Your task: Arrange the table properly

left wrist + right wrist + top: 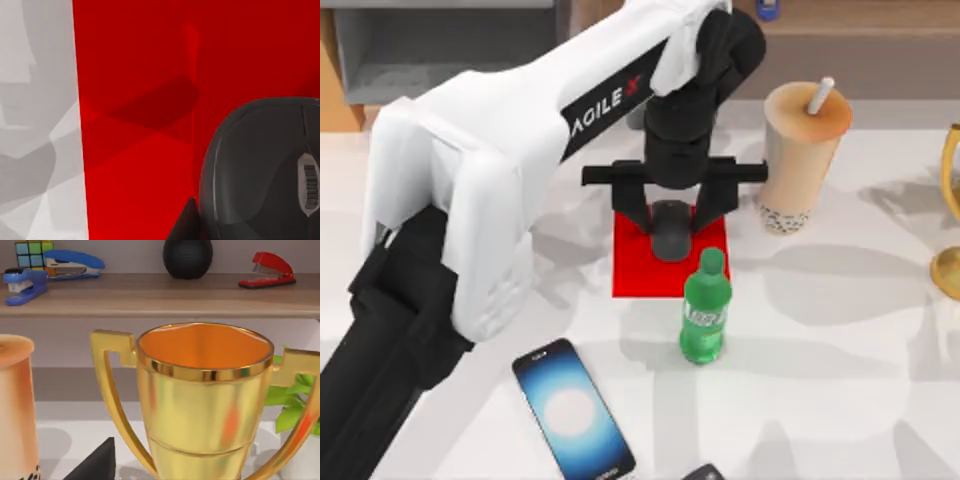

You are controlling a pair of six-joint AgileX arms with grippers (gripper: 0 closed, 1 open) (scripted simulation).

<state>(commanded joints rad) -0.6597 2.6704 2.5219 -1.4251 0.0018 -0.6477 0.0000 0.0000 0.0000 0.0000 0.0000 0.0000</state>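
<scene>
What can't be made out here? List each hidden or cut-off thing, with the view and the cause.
- Mouse: top view, its back end sits under the left gripper; left wrist view, cut by the edge.
- Red mat: top view, partly under that gripper.
- Trophy: top view, cut by the right edge.
- Dark thing: top view, cut by the bottom edge, unidentifiable.

Wore glossy white shells over the left arm, with a black band lettered "AGILE X" in white and red. Ended in a matte black wrist, crossbar and tool. Carried black housing near the base.
</scene>
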